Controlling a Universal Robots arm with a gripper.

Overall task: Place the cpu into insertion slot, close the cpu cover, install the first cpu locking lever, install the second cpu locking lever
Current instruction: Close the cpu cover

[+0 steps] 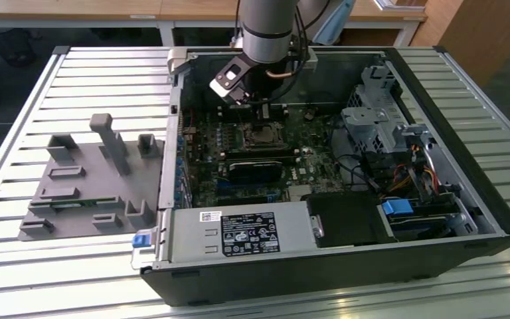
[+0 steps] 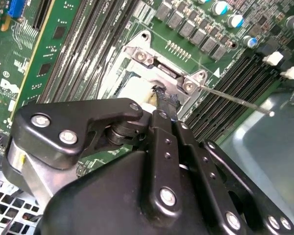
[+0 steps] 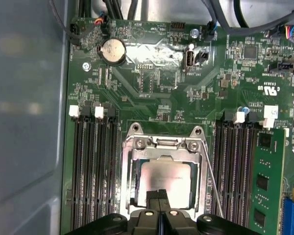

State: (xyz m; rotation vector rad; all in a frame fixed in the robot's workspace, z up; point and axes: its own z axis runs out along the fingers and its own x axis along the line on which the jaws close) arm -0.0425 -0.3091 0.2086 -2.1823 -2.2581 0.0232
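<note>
Slatted bench (image 1: 24,279) is carrying the open case (image 1: 326,282). The cpu (image 3: 165,178) is sitting in the insertion slot (image 3: 135,188) with the cpu cover (image 3: 126,166) lying over it. The gripper (image 3: 159,197) is pinching together on nothing visible at the chip's edge, so the likely risk is its tips scraping or skewing the chip, or snagging the loose locking lever (image 3: 213,188).

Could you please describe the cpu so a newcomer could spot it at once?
Inside the open computer case, find the green circuit board and its silvery frame. The cpu is the pale metal square in that frame's window; neighbouring chips are dark.
</note>
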